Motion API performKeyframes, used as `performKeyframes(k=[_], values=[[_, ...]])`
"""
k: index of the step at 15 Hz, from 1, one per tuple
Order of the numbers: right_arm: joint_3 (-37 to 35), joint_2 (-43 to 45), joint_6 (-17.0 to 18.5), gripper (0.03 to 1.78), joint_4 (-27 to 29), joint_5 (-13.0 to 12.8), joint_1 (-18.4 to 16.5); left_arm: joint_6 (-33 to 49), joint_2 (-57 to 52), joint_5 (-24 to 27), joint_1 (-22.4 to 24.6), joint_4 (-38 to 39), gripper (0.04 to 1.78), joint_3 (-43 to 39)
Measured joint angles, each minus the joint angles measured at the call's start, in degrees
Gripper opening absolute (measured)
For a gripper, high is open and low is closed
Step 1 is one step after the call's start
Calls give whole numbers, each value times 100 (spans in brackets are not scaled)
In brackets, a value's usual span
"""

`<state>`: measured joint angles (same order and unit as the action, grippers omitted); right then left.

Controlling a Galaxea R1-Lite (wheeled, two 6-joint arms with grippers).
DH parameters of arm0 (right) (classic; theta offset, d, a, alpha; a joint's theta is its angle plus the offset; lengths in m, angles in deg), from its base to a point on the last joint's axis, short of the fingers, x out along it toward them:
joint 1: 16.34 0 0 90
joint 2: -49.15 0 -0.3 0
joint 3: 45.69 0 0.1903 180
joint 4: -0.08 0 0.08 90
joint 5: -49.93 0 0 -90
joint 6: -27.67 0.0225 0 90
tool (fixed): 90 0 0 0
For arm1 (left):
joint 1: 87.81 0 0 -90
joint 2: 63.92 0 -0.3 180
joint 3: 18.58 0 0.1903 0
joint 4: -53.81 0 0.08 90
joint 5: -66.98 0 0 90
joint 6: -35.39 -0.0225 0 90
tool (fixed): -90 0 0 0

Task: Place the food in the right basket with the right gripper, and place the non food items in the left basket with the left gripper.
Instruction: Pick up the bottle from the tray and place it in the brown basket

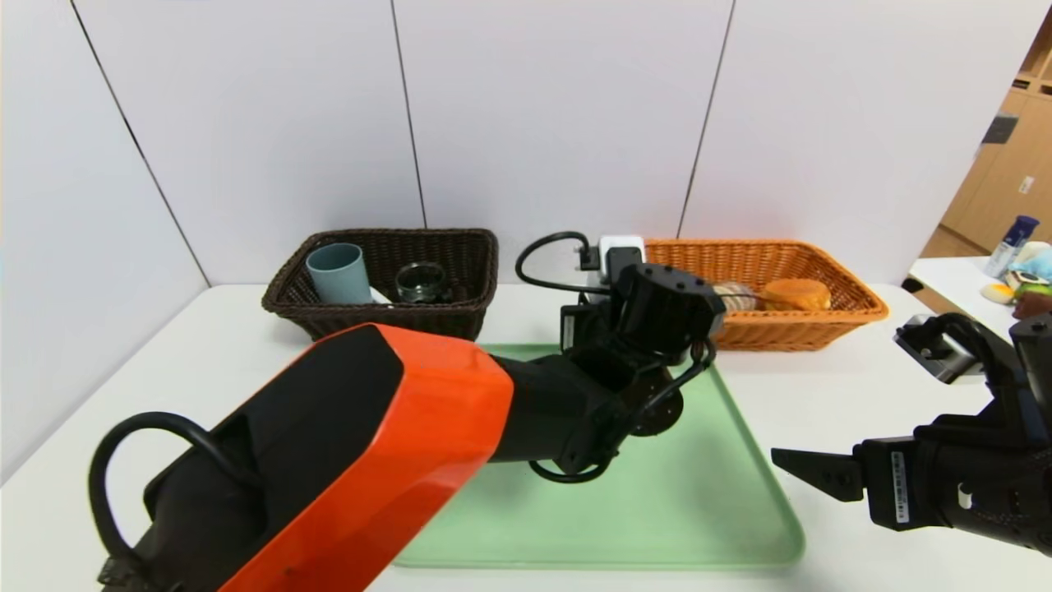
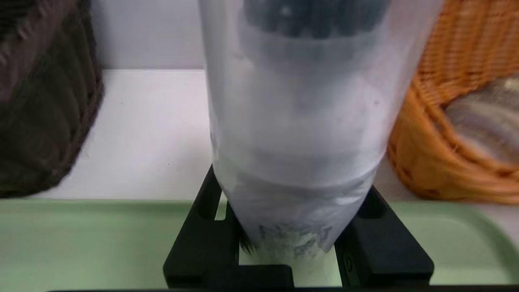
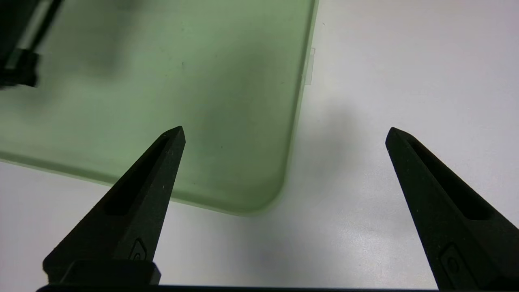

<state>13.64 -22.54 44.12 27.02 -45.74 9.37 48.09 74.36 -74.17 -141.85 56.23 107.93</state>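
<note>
Head view, clock positions taken from the middle of the green tray [image 1: 699,510] on the white surface [image 1: 822,386].

- Left basket [image 1: 386,284], dark brown wicker, at 11 o'clock. Inside: teal cup [image 1: 337,273] upright at its left end, glass mug [image 1: 421,281] just beside it. A white sliver lies between the two; cannot identify it.
- Right basket [image 1: 830,316], orange wicker, at 1 o'clock. Inside: round bun [image 1: 795,293] and, just to its left, the striped loaf [image 1: 734,296], partly hidden behind the left wrist.
- Left arm, with its orange segment, reaches across the tray towards 12 o'clock. In the head view its wrist blocks the claw.
- Left wrist view: left claw [image 2: 292,182] is closed on the white bottle [image 2: 296,121]. The black fingers [image 2: 202,243] press against the bottle's lower body on both sides. The bottle stands upright along the claw, over the tray's far rim, in the gap between the two baskets. Cannot tell whether its base rests on the tray or hangs clear.
- Right claw [image 3: 286,130] at 4 o'clock, low above the surface, holding nothing. Its fingers are spread wide, one tip over the tray's near right corner and the other over bare surface.
</note>
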Motion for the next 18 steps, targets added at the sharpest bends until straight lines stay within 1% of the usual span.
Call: performKeyframes(k=[2, 4, 6, 7, 11, 13, 15, 18], values=[[0, -11, 11, 171, 1, 9, -2, 5, -475, 74, 27, -378, 63, 2], [-22, -57, 26, 171, 4, 16, -6, 5, -1006, 134, 173, -868, 63, 29], [-29, -134, 12, 171, -5, 18, -6, 0, -1491, 160, 600, -1373, 63, 44], [-22, -173, 4, 171, -7, 20, -6, -6, -1675, 171, 864, -1482, 63, 50], [100, -322, -20, 171, -7, 24, -6, -20, -2127, 468, 1918, -1685, 63, 2], [122, -367, -20, 171, -7, 27, -6, 11, -2119, 683, 2287, -1731, 63, 0], [129, -388, -20, 171, -7, 33, -6, 74, -1961, 767, 2466, -1726, 63, 13], [124, -400, -20, 171, -10, 33, -6, 99, -1634, 874, 2608, -1720, 63, 63]])
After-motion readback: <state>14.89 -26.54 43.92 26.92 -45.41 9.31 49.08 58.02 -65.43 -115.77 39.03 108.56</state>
